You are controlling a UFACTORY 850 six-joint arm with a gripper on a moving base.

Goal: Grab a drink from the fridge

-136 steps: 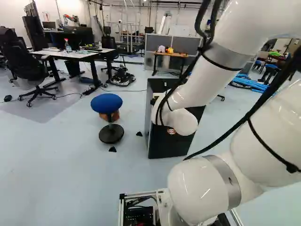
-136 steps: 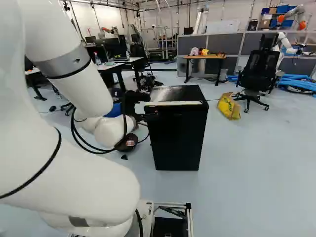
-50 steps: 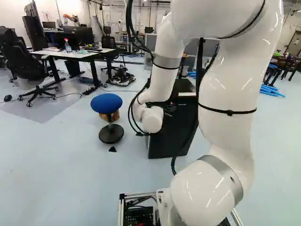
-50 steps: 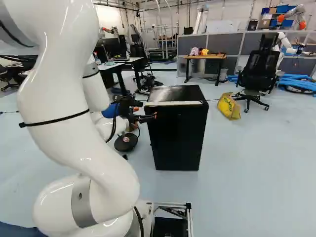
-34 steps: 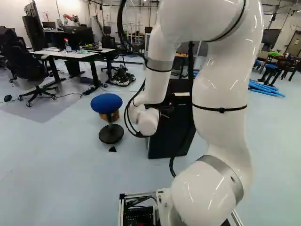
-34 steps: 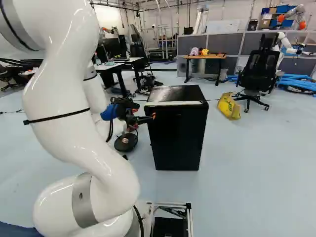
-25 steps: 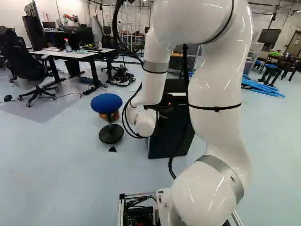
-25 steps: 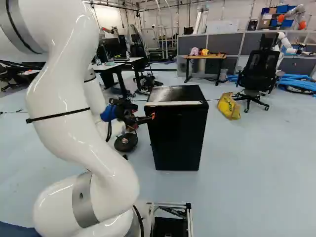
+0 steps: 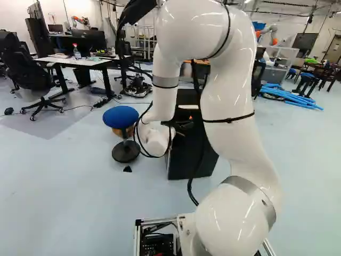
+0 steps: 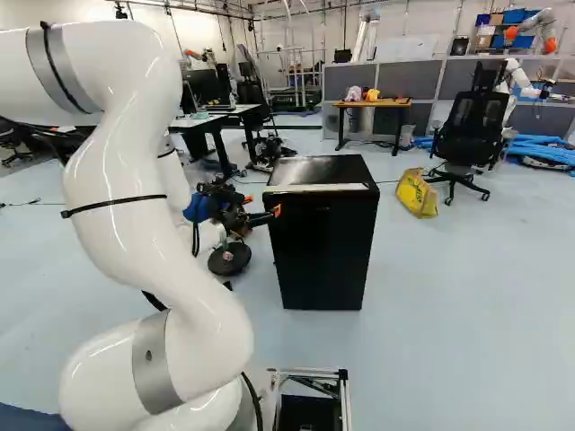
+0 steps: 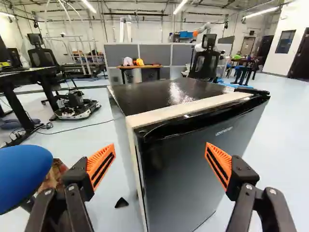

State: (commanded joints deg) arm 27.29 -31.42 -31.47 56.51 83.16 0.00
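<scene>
A white arm [image 9: 229, 101] rises from its base and bends down toward a black fridge [image 10: 323, 251] standing on a pale floor [image 10: 467, 305]. Its gripper [image 10: 262, 206] is near the fridge's upper front corner, at the left side of the fridge in the right base view. In the wrist view, the gripper [image 11: 160, 154] is spread wide, its two orange pads [image 11: 101, 166] well apart, with the corner and the closed door ahead, between and beyond them. A pale strip runs along the front edge of the fridge's glossy top.

A stool [image 9: 121, 116] with a round blue seat stands near the fridge, at its left in the left base view. Behind, in the right base view, are a yellow bag [image 10: 418, 194], a black office chair [image 10: 472, 126] and a wooden table [image 10: 373, 103].
</scene>
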